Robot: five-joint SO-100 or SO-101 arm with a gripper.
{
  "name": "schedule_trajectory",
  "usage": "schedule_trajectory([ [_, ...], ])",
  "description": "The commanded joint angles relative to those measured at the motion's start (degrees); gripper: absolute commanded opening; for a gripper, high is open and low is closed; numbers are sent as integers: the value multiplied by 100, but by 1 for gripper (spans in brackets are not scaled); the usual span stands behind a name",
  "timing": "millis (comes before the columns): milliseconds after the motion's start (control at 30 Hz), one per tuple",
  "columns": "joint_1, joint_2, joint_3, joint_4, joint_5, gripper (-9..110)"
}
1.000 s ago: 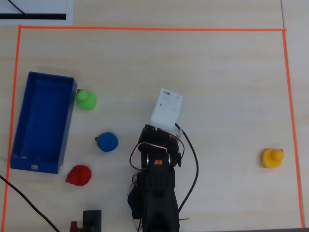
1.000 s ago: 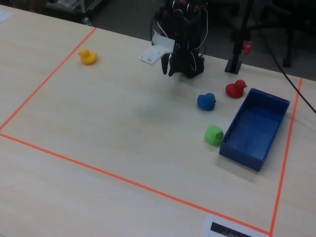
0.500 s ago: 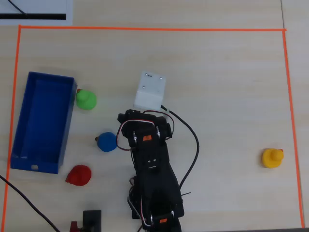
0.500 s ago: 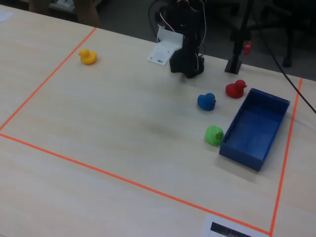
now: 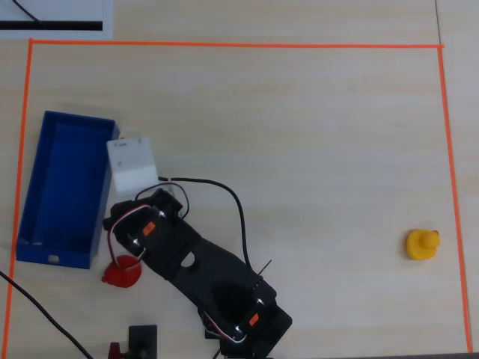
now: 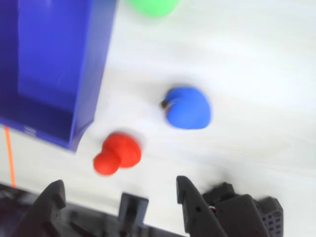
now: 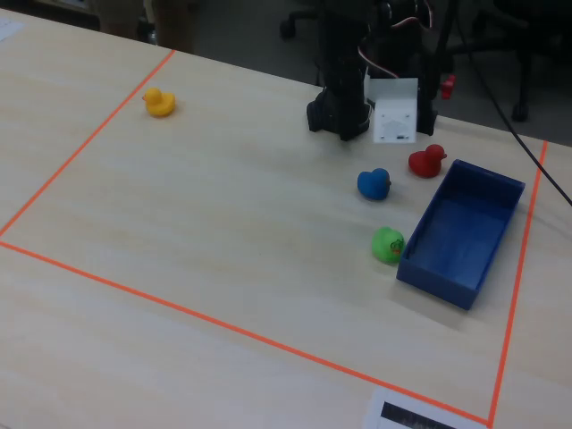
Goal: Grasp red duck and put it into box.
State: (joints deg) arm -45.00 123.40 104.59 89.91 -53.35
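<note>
The red duck (image 6: 117,153) lies on the table just off the box's near corner; it also shows in the overhead view (image 5: 122,271) and the fixed view (image 7: 427,160). The box (image 6: 49,64) is a long deep-blue tray, empty in the overhead view (image 5: 60,187) and the fixed view (image 7: 460,232). My gripper (image 6: 121,195) is open and empty, held above the table. Its two dark fingers stand wide apart at the bottom of the wrist view. The red duck lies a little ahead of the gap, touching neither finger.
A blue duck (image 6: 187,107) lies right of the red one and a green duck (image 6: 152,6) farther along the box's long wall. A yellow duck (image 5: 423,244) sits far off. Orange tape (image 5: 224,45) frames the table. My arm (image 5: 202,269) hides the blue and green ducks in the overhead view.
</note>
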Motion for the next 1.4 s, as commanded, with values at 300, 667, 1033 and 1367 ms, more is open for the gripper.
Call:
schedule_trajectory([
  [300,-1811,-246,-747,369,123,32],
  [667,-1890,-334,1099,-1239,-527,33],
  [1033,-2224,-35,1450,-914,-870,35],
  [1367,-2602,-123,1441,-1248,-879,36],
])
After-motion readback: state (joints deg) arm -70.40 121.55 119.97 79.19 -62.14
